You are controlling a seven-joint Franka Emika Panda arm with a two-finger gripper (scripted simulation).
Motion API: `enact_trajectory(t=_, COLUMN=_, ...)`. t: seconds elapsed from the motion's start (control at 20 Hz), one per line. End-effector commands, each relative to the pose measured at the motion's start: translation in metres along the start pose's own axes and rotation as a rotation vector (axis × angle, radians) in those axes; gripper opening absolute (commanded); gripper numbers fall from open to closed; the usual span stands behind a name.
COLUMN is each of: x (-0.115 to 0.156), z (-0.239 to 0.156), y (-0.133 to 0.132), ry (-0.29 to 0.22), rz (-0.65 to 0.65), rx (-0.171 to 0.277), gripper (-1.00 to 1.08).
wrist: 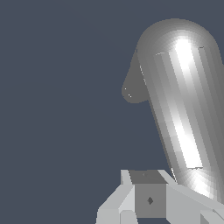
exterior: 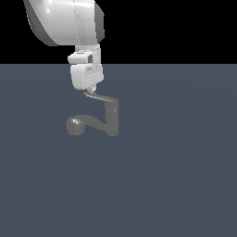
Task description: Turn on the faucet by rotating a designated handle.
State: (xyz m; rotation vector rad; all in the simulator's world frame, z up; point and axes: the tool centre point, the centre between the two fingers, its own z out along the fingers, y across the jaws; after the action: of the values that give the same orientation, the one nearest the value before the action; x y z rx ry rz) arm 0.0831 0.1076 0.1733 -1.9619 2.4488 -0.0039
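Dark grey metal marks the faucet point(exterior: 111, 118), which is seen standing directly beneath and slightly to one side of the gripper point(exterior: 93, 89); its upright body lies lower than the fingertips, and the curved spout with its round head lies lower still. The handle point(exterior: 99, 97), a thin tapered lever on top of that body, is reached at its free tip by the gripper, which appears to be touching it or just beside it. Whether the fingers are spread or closed cannot be told: they are hidden by the hand in the exterior view, and only parts of the gripper on either side of a central block are made out in the wrist view, beside the bright handle surface point(wrist: 179, 96).

A slip is judged the main risk: with contact only at the narrow tip, the blade could be lost if it is pushed too high or off its arc. The spout could also be struck if the gripper is lowered.

Flat, bare slate-blue ground point(exterior: 185, 185) is spread below the gripper, and black emptiness is seen behind it.
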Motion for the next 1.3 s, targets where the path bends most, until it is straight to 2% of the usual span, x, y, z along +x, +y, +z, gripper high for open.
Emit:
enact_trajectory(t=0.0, x=-0.001, z=0.0, y=0.01, ry=0.001, rz=-0.001, rx=-0.005, gripper=-1.0)
enact_trajectory(t=0.65, x=-0.008, z=0.0, y=0.045, ry=0.001, rz=0.0, rx=-0.005, gripper=-1.0)
enact_trajectory(t=0.7, x=-0.003, z=0.0, y=0.039, ry=0.004, rz=0.007, rx=0.0, gripper=-1.0)
enact_trajectory(t=1.25, x=0.013, z=0.0, y=0.066, ry=0.003, rz=0.004, rx=-0.002, gripper=-1.0)
